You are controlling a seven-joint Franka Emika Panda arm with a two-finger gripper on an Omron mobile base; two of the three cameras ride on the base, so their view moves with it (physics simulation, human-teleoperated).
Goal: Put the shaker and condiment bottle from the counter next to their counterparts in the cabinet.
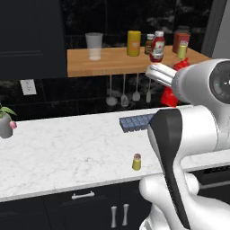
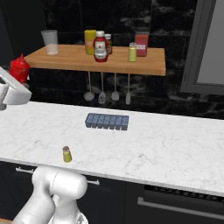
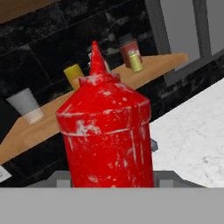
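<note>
My gripper (image 2: 18, 81) is shut on the condiment bottle (image 3: 105, 131), a plain red squeeze bottle with a tapered cap, held upright above the counter (image 1: 67, 143) and just below the cabinet shelf (image 1: 112, 63). The bottle (image 1: 172, 95) shows red behind my arm, and at the far left (image 2: 19, 68) in the right base view. The small shaker (image 1: 137, 162) stands near the counter's front edge (image 2: 66, 154). On the shelf stand the counterparts: a tall yellow bottle (image 1: 133, 43), a labelled ketchup bottle (image 1: 157, 46) and a bigger shaker (image 1: 182, 49).
A blue-grey ice tray (image 1: 136, 121) lies mid-counter. On the shelf stand a clear glass (image 1: 94, 46) and a red-brown jar (image 2: 141, 43). Utensils (image 2: 102, 89) hang under the shelf. A potted plant (image 1: 5, 121) stands at the counter's left end.
</note>
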